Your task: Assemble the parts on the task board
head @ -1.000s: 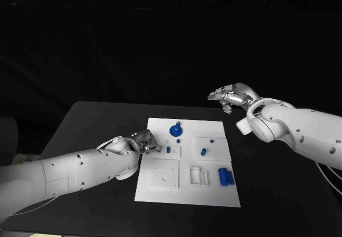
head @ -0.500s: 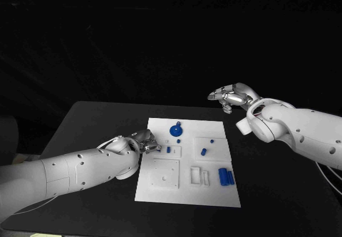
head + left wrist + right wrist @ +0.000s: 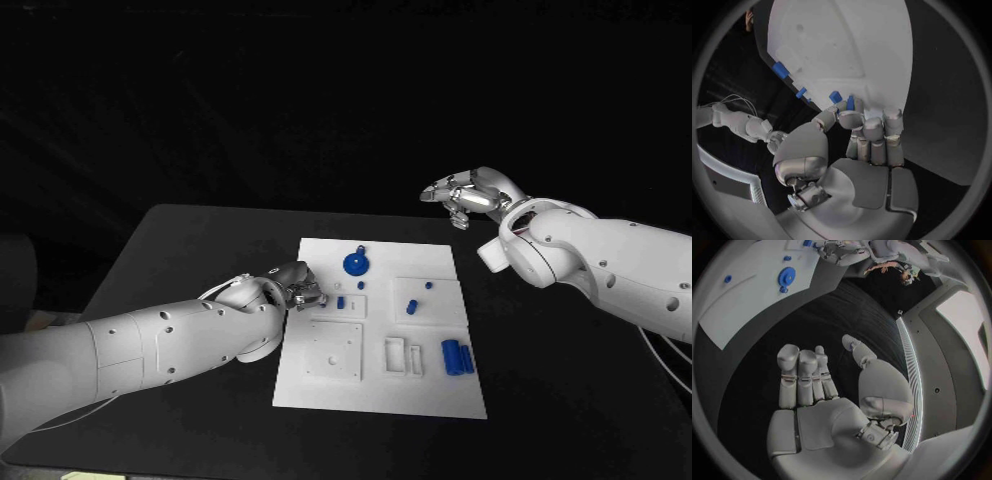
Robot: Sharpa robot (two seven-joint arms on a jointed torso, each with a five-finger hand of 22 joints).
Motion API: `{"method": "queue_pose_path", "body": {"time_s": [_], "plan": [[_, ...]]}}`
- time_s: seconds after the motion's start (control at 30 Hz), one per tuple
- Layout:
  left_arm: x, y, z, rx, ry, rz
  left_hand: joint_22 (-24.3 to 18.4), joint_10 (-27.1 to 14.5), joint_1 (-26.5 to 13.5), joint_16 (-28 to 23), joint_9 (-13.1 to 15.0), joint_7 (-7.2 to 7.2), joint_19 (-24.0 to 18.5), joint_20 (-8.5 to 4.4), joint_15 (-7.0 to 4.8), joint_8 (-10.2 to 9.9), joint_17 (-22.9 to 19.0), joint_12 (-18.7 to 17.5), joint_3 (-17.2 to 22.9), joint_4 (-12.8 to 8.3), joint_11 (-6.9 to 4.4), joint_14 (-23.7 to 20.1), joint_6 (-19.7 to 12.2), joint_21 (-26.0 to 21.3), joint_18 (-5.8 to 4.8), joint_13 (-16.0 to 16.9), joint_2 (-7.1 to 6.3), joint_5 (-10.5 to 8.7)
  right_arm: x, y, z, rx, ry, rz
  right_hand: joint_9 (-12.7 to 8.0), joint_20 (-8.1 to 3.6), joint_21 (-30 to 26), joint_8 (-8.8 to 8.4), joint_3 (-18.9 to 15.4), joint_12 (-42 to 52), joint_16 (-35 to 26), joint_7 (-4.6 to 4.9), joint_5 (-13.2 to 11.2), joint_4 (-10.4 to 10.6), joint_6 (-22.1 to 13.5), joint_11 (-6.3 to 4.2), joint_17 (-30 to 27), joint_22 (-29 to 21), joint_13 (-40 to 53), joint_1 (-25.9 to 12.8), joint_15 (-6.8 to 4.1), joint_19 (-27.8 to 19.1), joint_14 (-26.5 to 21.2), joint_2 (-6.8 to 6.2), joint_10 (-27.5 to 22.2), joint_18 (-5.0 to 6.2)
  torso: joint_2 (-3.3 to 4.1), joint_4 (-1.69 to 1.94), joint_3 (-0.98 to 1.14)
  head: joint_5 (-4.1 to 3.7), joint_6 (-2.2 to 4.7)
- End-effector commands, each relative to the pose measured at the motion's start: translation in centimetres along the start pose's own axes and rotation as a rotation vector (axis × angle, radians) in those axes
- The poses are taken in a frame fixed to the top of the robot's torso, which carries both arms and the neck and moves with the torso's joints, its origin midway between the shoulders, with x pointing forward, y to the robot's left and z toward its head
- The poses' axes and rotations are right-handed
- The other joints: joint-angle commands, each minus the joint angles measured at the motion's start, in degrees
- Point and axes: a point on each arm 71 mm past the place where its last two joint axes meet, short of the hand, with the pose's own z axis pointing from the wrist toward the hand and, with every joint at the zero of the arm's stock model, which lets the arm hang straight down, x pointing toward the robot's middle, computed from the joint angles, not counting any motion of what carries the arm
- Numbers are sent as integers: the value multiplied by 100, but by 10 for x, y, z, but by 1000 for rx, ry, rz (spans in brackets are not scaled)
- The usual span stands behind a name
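Several small blue parts (image 3: 408, 307) scattered across the white task board (image 3: 378, 380), itself lying flat mid-desk with its long axis running away from the robot. Near the far edge, a round blue disc (image 3: 355, 265) with a small tab pointing away from the robot; toward the right edge, two blue cylinders (image 3: 457, 357) side by side, long axes along the board's length. At the board's left edge, a short blue peg (image 3: 850, 103) pinched between thumb and fingertips of the left hand (image 3: 293, 286), roughly upright, just above the board; other fingers curled in. Another blue piece (image 3: 835, 96) just beside those fingertips on the board. Well apart, raised beyond the board's far right corner: the right hand (image 3: 469, 198), holding nothing, fingers bent and close side by side, thumb apart. No readable writing or labels. Underneath, matte black desk (image 3: 188, 250); beyond, dark room.
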Motion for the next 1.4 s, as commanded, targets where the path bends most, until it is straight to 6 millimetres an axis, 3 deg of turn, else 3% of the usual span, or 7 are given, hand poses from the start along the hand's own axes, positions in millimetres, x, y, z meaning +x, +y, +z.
{"method": "queue_pose_path", "body": {"time_s": [0.03,0.33,1.0,1.13,1.17,1.23,1.4], "plan": [[7,1,-1,-12,45,13,52,-110,56,14,-2,-489,28,-606,-295,40,-8,27,68,120,-94,271,971,23,93,-10,-4,-48,1,1,0,-11,13,-2,-9,-40,-34,33,11,37,2,46,39,6,-15,-56,-10,80,-6,50,-34,-6,9,14,4,615,0,-2,-1,2,2],[8,4,-1,-27,70,24,52,-110,89,19,-7,-491,25,-605,-294,45,-10,35,73,124,-95,273,972,22,94,-14,2,-26,1,1,-1,-9,12,-2,-9,-41,-35,34,10,39,2,46,40,7,-14,-56,-10,80,-9,49,-35,-5,10,14,4,615,1,2,3,-5,-6],[7,10,-2,-44,78,36,56,-119,88,31,-22,-488,12,-594,-285,57,-15,52,48,142,-93,266,969,23,85,-23,56,42,1,0,0,-9,11,-3,-11,-41,-35,35,10,42,3,45,42,7,-13,-57,-11,81,-14,49,-35,-4,10,14,4,615,2,7,-9,-4,-10],[8,9,-1,-45,83,30,56,-124,33,36,-38,-487,6,-592,-281,68,-23,67,5,186,-90,260,964,22,84,-35,78,-175,1,0,0,-9,12,-3,-12,-41,-35,35,11,42,3,45,43,7,-13,-57,-11,81,-15,50,-35,-4,10,15,4,615,1,6,-7,-2,-11],[8,9,-1,-46,85,30,55,-123,14,41,-42,-488,6,-592,-281,76,-25,75,-9,224,-89,261,970,21,85,-38,83,-370,1,1,0,-9,12,-2,-12,-41,-35,36,11,43,3,45,43,7,-13,-57,-11,81,-15,50,-35,-4,10,15,4,615,2,4,-6,-1,-14],[8,9,-1,-46,90,32,55,-125,4,46,-52,-488,0,-593,-281,84,-28,86,-8,277,-90,258,969,18,87,-43,80,-567,1,1,0,-9,12,-2,-12,-41,-35,36,11,43,3,45,44,7,-13,-57,-11,81,-16,50,-35,-4,10,15,4,615,2,4,-6,0,-14],[10,9,-1,-51,108,27,58,-131,-64,59,-72,-488,-12,-589,-279,99,-30,109,-24,398,-90,252,976,16,84,-49,95,-760,1,1,0,-9,12,-3,-13,-41,-36,36,11,44,3,45,45,8,-13,-57,-11,81,-17,49,-35,-4,10,15,4,615,1,0,-2,5,-16]]}}
